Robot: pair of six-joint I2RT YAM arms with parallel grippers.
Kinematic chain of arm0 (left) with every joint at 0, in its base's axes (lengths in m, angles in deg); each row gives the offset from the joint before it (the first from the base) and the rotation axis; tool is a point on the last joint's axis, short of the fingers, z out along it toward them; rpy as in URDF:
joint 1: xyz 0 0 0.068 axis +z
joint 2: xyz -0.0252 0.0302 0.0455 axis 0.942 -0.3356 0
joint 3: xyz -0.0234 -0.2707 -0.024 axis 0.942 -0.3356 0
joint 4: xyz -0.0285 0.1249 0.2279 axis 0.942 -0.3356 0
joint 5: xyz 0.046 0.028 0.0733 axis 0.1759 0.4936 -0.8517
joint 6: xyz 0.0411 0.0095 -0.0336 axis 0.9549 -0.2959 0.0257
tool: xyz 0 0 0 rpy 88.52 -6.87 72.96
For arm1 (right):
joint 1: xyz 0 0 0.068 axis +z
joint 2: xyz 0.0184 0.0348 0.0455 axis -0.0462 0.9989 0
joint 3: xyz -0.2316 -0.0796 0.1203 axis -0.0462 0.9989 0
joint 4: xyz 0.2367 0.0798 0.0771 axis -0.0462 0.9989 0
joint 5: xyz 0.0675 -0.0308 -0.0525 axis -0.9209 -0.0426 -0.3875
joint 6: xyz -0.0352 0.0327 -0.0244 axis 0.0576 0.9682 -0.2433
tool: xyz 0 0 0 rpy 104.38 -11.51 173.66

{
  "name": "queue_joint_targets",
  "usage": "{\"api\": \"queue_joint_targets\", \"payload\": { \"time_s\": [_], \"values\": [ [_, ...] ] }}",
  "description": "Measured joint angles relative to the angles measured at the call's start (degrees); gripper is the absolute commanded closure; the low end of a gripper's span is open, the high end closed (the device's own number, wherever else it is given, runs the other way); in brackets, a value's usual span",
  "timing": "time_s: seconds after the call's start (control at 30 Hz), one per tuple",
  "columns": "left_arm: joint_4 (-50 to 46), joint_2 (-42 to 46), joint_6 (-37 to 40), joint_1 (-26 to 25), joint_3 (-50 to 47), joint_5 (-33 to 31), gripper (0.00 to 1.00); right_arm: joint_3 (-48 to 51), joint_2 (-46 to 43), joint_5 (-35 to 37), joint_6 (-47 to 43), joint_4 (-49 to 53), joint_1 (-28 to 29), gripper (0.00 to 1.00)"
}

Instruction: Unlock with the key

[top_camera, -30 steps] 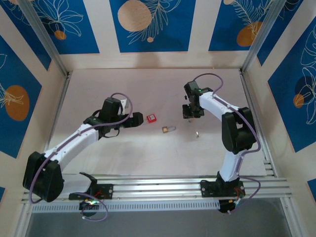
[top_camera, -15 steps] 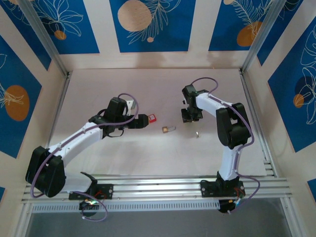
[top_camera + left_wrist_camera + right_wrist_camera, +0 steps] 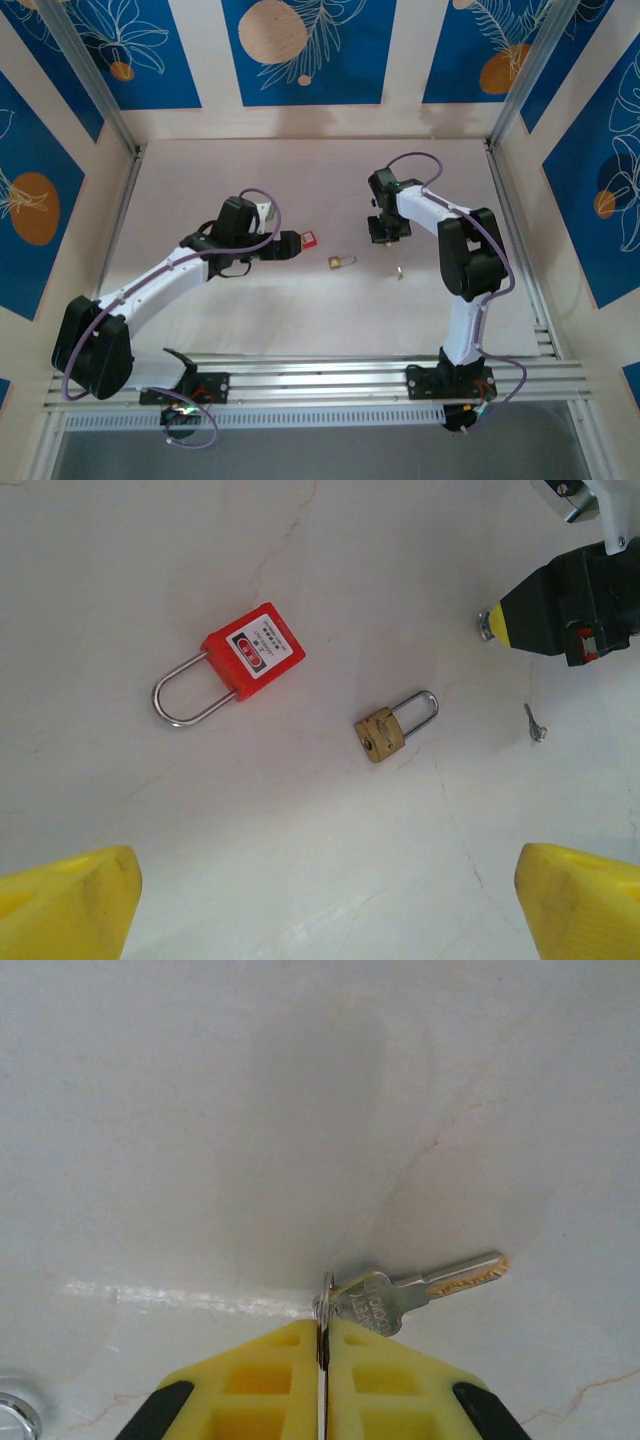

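A silver key [image 3: 410, 1292] lies flat on the pale table, its blade pointing right. My right gripper [image 3: 323, 1335] is shut with its yellow fingers pinching the key's ring at the table surface; from above it [image 3: 385, 232] points down right of centre. A red padlock [image 3: 250, 655] with a steel shackle lies ahead of my left gripper [image 3: 325, 920], which stands open above bare table with nothing between its fingers. A small brass padlock [image 3: 385, 730] lies to the red one's right. From above, the red padlock [image 3: 308, 239] sits just past the left gripper [image 3: 290, 244].
A second small key [image 3: 399, 270] lies loose on the table right of the brass padlock [image 3: 340, 262]. Patterned walls and metal posts enclose the table on three sides. An aluminium rail [image 3: 320, 380] with the arm bases runs along the near edge.
The right gripper's fingers have closed onto the key's ring. The left arm moved right toward the red padlock, then stayed still and open.
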Motion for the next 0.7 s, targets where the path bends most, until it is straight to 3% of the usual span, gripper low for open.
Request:
{"api": "queue_joint_targets", "payload": {
  "time_s": [0.3,0.7],
  "values": [
    [0.5,0.1,0.9,-0.3,0.0,-0.9,0.02,0.0,-1.0,0.7,0.7,0.1,3.0,0.92],
    [14.8,4.5,5.9,-5.1,-8.2,-8.5,0.01,-2.4,-10.4,3.0,2.9,1.7,11.6,0.91]
  ]
}}
